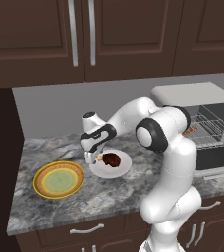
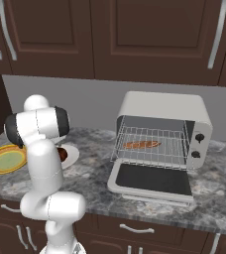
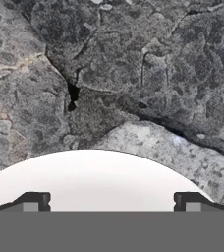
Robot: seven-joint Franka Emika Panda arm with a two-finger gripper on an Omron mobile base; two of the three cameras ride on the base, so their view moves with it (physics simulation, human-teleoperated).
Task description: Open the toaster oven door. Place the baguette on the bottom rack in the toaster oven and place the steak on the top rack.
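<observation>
You are looking at a grey marbled stone counter (image 1: pixel 60 206) under dark brown wall cabinets (image 1: pixel 40 39), with drawers beneath its front edge. Toward the counter's left end sits a yellow-rimmed plate (image 1: pixel 59 179), and just beside it a white plate (image 1: pixel 111 165) carries the steak (image 1: pixel 112 159). The gripper (image 1: pixel 91 158) hangs over that white plate's left edge, its jaws spread wide and holding nothing; in the hand view you see its fingertips (image 3: pixel 35 201) above the plate's white rim, with bare stone beyond. Toward the counter's right end stands the toaster oven (image 2: pixel 162 134), its toaster oven door (image 2: pixel 152 181) folded down flat onto the counter toward the front edge. The right base view gives you what the left one hides behind the arm: the baguette (image 2: pixel 141 145) lies on a wire rack (image 2: pixel 152 144) inside the cavity; you cannot tell for sure which shelf that is. There is open stone between the white plate and the lowered door, and a narrow strip along the front edge ahead of both plates.
</observation>
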